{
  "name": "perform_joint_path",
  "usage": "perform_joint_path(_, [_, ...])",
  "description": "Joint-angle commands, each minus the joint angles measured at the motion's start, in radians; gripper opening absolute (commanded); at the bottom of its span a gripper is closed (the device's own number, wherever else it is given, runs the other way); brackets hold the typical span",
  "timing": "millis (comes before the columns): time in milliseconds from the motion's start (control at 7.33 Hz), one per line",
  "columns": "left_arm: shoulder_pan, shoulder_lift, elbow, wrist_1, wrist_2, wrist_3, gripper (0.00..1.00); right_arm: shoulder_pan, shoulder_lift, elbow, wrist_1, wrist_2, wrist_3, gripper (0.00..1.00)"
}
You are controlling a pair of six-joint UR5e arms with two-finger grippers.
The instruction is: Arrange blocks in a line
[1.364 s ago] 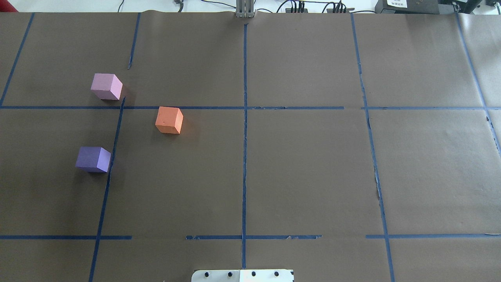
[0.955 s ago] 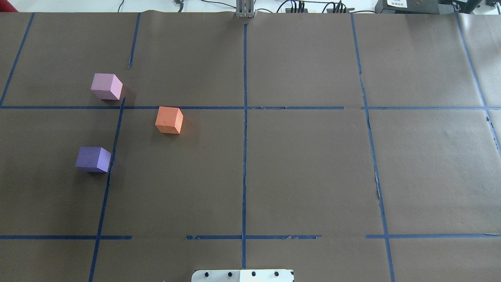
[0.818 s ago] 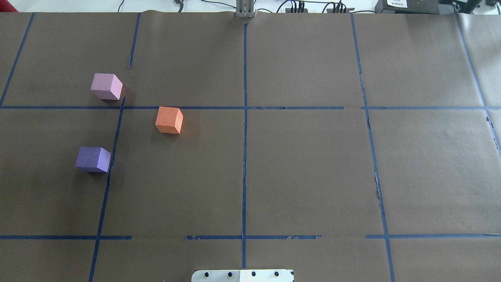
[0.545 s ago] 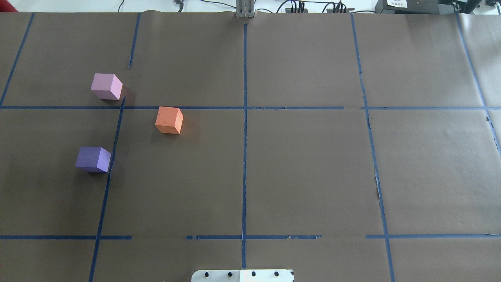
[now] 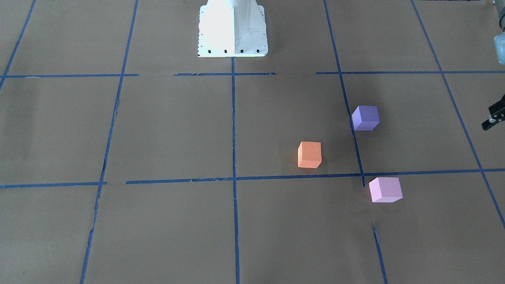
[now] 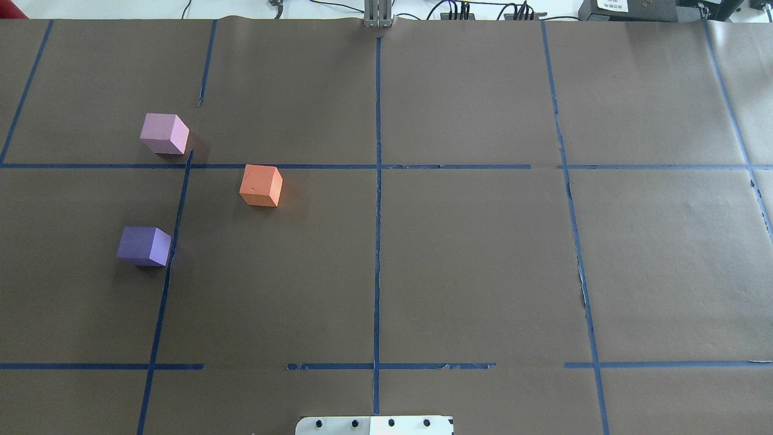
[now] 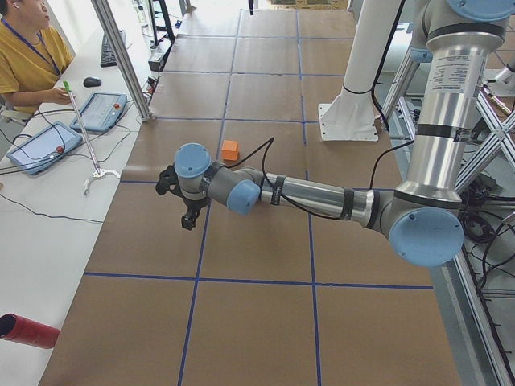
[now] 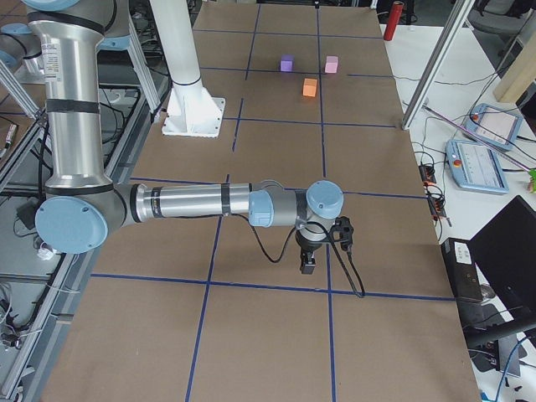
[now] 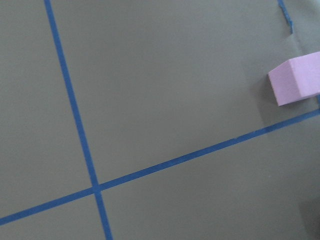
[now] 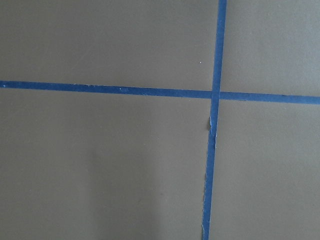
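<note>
Three cubes lie apart on the brown table on the robot's left side. The orange block is nearest the centre line. The dark purple block lies nearer the robot. The pale pink block lies farther away and shows at the right edge of the left wrist view. My left gripper hangs above the table beyond the blocks, toward the table's left end. Only a black edge of it shows in the front view. My right gripper hangs over bare table far from the blocks. Both grippers are open.
Blue tape lines divide the table into squares. The white robot base stands at the near middle edge. A red cylinder lies at the left end of the table. An operator sits beside a side table with tablets.
</note>
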Motion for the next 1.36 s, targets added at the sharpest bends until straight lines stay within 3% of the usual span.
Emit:
perform_joint_path(0, [0.178, -0.152, -0.032, -0.011, 0.107, -0.318, 1.0, 0.0, 0.0, 0.0, 0.0, 0.0, 0.0, 1.0])
perform_joint_path(545, [0.538, -0.351, 0.027, -0.002, 0.397, -0.754, 1.0, 0.0, 0.0, 0.0, 0.0, 0.0, 0.0, 1.0])
perform_joint_path(818, [0.611, -0.371, 0.072, -0.002, 0.458, -0.829, 1.0, 0.0, 0.0, 0.0, 0.0, 0.0, 0.0, 1.0])
perform_joint_path(1227, [0.657, -0.396, 0.109, -0.001, 0.47, -0.87, 1.0, 0.0, 0.0, 0.0, 0.0, 0.0, 0.0, 1.0])
